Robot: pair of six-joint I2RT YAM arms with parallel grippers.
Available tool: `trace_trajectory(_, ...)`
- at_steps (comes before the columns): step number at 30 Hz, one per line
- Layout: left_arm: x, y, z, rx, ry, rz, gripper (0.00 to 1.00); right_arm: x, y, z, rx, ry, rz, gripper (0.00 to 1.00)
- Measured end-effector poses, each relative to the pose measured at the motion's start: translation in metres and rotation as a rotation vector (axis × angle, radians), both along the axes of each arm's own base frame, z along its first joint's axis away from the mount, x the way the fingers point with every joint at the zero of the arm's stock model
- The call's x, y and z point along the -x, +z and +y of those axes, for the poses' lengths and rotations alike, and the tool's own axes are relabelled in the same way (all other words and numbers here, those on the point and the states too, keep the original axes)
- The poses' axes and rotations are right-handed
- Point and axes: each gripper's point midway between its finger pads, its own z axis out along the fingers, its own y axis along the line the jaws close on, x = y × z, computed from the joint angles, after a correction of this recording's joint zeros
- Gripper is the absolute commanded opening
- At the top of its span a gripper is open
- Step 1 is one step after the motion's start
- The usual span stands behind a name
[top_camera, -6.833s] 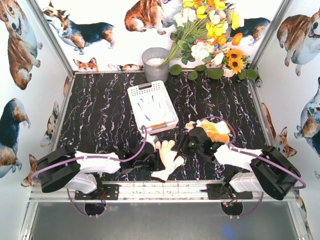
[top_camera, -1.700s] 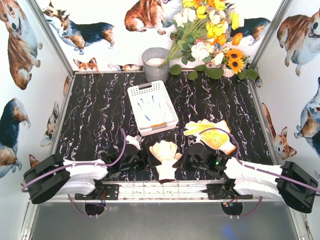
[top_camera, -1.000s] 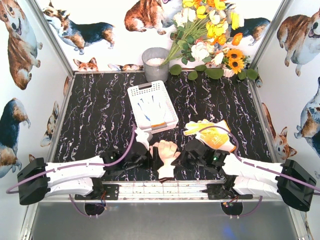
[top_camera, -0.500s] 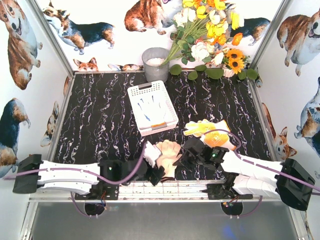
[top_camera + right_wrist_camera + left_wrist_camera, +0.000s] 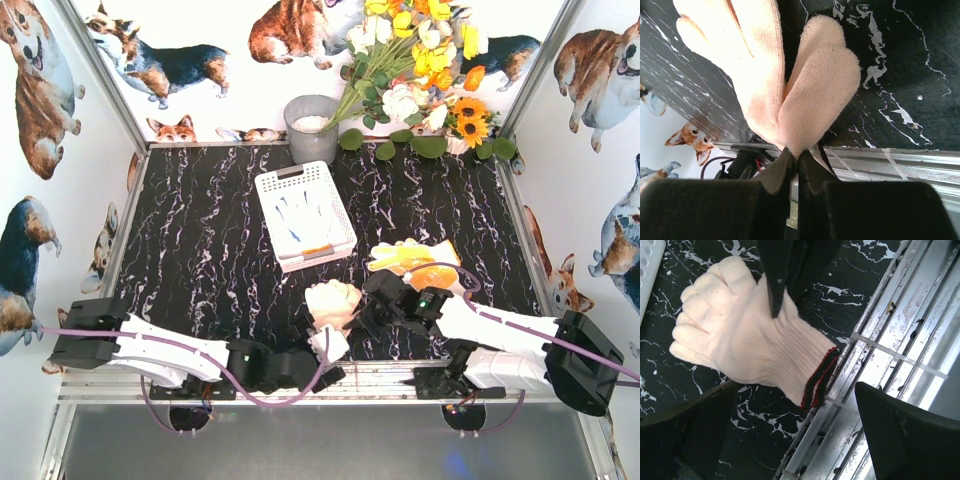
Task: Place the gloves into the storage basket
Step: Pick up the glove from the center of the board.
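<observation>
A cream glove [image 5: 332, 300] with a dark red-edged cuff [image 5: 819, 384] hangs just above the table's near edge. My right gripper [image 5: 362, 312] is shut on it, pinching the fabric between its pads [image 5: 799, 159]. My left gripper [image 5: 322, 364] stands open just below the cuff over the front rail, with its fingers [image 5: 690, 430] wide apart and nothing between them. The white latticed storage basket [image 5: 272, 185] sits at mid-table with thin blue-and-white things [image 5: 300, 215] inside it. Yellow and orange gloves [image 5: 412, 260] lie on the table behind my right gripper.
A grey round pot [image 5: 312, 128] and a bunch of flowers [image 5: 420, 70] stand at the back edge. The metal front rail [image 5: 880, 355] runs right below the hanging cuff. Printed walls close in the left, right and far sides.
My left gripper has opened, let go of the glove's cuff and drawn back to the near rail. My right gripper has closed on the glove.
</observation>
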Motion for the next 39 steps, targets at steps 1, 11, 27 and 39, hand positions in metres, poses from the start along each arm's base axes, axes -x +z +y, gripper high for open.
trace_trajectory(1,0.001,-0.001,-0.002,-0.007,-0.008,-0.006,0.98,0.0,0.0,0.0,-0.002,-0.002,0.004,0.0)
trace_trajectory(11,-0.003,-0.017,-0.016,-0.106,-0.039,-0.101,0.97,0.0,0.002,0.002,-0.024,-0.029,0.038,0.0)
trace_trajectory(27,-0.014,-0.021,-0.015,-0.228,-0.053,-0.236,0.21,-0.004,0.007,0.008,-0.071,-0.048,0.044,0.03)
trace_trajectory(39,-0.007,-0.017,-0.018,-0.147,-0.014,-0.141,0.0,-0.003,-0.006,0.008,-0.1,-0.062,0.048,0.5)
